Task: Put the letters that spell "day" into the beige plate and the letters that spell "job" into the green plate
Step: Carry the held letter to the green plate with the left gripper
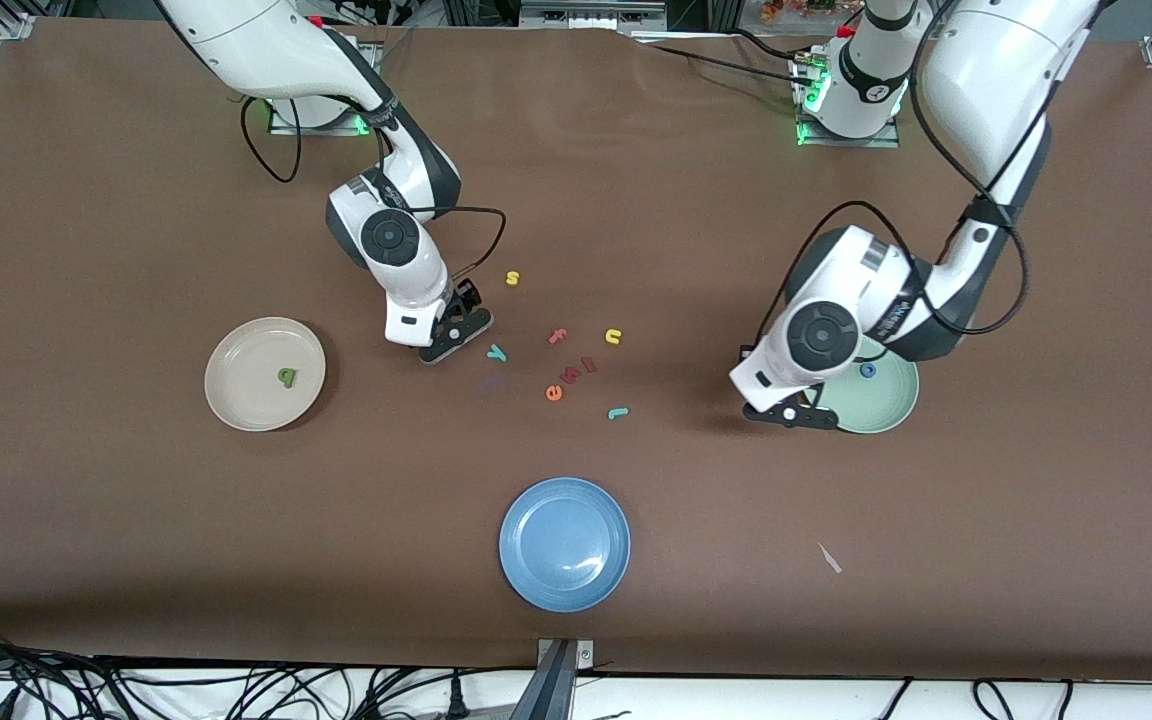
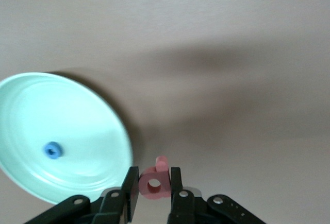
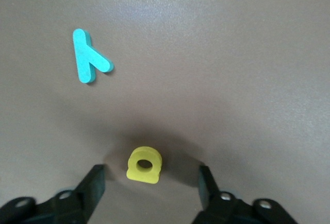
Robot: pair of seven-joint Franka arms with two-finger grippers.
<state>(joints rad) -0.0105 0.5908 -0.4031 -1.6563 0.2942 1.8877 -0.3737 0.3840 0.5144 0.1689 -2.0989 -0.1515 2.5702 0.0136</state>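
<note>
Right wrist view: right gripper (image 3: pixel 149 185) stands wide, black fingers astride the small yellow rounded foam letter (image 3: pixel 144 164) on brown matte tabletop (image 3: pixel 232 54), teal foam "y" (image 3: pixel 87 56) nearby. Left gripper (image 2: pixel 154 190) pinches pinkish-red foam "b" (image 2: pixel 154 183) beside smooth mint-green plate (image 2: pixel 31 105) holding the blue ring (image 2: pixel 52 150).

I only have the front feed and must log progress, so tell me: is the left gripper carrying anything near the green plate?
Observer: Yes. The left wrist view shows the left gripper shut on the pinkish-red "b", just off the rim of the green plate.
Operator: And what is the right gripper doing?
Observer: The right gripper is low over the table, fingers apart on either side of the yellow rounded letter, not touching it.
Operator: Anything beside that letter?
Observer: The teal "y" lies flat on the table close by, apart from it.
</note>
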